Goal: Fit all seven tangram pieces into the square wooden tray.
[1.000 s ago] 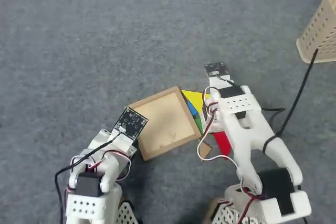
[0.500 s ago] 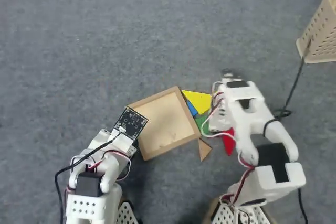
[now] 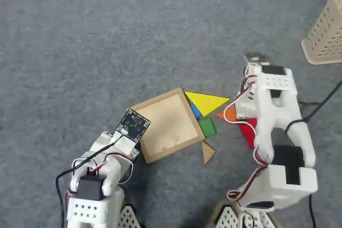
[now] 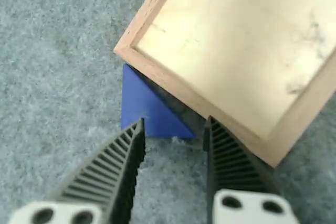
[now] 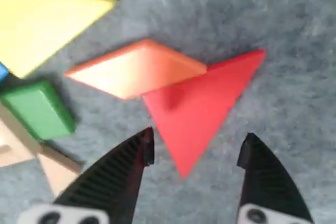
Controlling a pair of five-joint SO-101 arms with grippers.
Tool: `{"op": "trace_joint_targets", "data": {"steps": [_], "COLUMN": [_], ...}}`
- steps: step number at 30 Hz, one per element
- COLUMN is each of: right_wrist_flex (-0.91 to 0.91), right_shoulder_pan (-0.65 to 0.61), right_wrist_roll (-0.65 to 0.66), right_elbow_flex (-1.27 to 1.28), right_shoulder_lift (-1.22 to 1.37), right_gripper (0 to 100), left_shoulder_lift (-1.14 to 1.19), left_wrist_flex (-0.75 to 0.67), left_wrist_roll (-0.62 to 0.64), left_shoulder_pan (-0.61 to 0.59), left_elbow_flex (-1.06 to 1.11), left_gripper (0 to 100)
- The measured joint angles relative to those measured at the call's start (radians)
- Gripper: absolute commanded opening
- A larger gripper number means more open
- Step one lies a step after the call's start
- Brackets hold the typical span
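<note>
One grey carpet under wooden tray

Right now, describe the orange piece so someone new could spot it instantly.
Find the square wooden tray mid-table; loose pieces lie beside one edge. Among them, the orange piece sits between the yellow triangle and the red triangle, against the red one. It is the only slanted four-sided piece: a parallelogram, unlike the triangles and the green block.

Tray, pieces on grey carpet
</note>
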Motion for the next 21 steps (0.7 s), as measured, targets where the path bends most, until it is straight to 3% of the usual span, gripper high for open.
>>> {"op": "trace_joint_targets", "data": {"steps": [11,21], "right_wrist_flex": [-0.064,-0.080], "right_shoulder_pan": [-0.044,0.003], "right_wrist_roll": [-0.249,-0.276], "right_elbow_flex": [-0.049,-0.072], "right_shoulder_lift": [0.150,0.201], "right_gripper": [27.1,27.1], "left_shoulder_lift": [0.000,0.000], "left_wrist_flex": [0.000,0.000], "left_wrist_roll": [0.000,0.000], "left_shoulder_pan": [0.000,0.000], "left_elbow_flex": [0.000,0.000], "left_gripper": [18,18]}}
